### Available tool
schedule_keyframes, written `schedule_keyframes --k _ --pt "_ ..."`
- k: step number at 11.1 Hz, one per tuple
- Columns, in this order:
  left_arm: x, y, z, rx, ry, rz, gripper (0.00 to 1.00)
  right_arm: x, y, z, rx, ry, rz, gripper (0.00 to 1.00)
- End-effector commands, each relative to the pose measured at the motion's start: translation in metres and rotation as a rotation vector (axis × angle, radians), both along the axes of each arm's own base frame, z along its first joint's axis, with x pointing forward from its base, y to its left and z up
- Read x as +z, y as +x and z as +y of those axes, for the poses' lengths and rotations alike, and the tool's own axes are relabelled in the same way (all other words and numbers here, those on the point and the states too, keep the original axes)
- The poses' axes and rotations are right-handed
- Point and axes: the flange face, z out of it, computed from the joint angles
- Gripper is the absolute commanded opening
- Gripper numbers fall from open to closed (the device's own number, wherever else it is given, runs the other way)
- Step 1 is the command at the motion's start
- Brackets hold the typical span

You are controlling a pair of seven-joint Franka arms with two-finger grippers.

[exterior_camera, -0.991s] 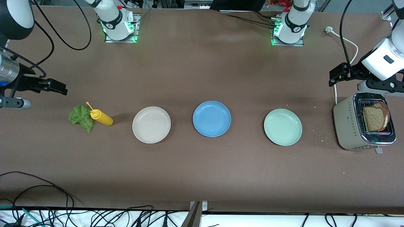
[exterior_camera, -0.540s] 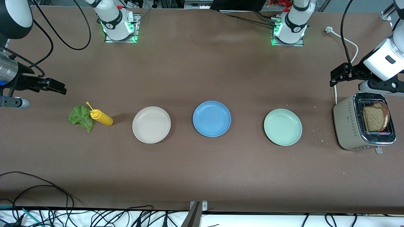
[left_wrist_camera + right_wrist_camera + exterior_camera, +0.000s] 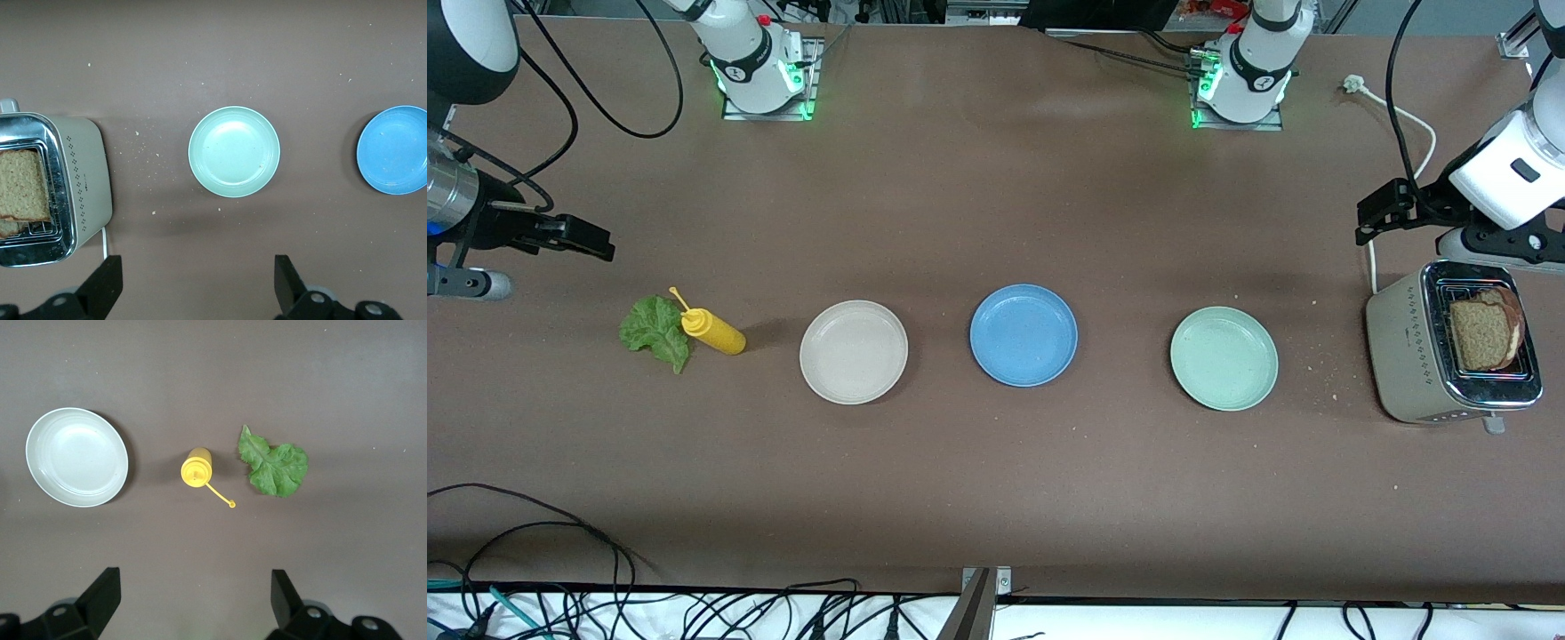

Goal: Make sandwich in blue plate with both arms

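Only the front view shows the blue plate [image 3: 1024, 335] whole, bare at mid-desk between the beige plate [image 3: 854, 352] and mint-green plate [image 3: 1224, 358]. The left wrist view cuts off the toaster [image 3: 79, 180] holding bread slices [image 3: 23, 192]. The left end effector [image 3: 197, 283] and right end effector [image 3: 193, 600] both gape wide, holding nothing.
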Motion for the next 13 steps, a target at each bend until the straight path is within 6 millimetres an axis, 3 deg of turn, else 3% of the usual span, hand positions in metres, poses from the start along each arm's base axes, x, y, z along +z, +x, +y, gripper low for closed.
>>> schedule_keyframes --k 1,6,13 --pt "0.0034 -0.0010 0.0025 -0.003 0.010 0.002 1.00 0.0014 -0.0102 -0.0042 -0.021 0.012 0.007 1.00" --pt "0.0004 0.0007 -0.0054 -0.009 0.009 0.002 1.00 -0.0003 -0.0098 -0.0043 -0.022 0.012 0.005 1.00" --pt "-0.0025 0.0015 0.0002 -0.009 0.011 0.011 1.00 0.0005 -0.0085 -0.0051 -0.023 0.012 -0.005 1.00"
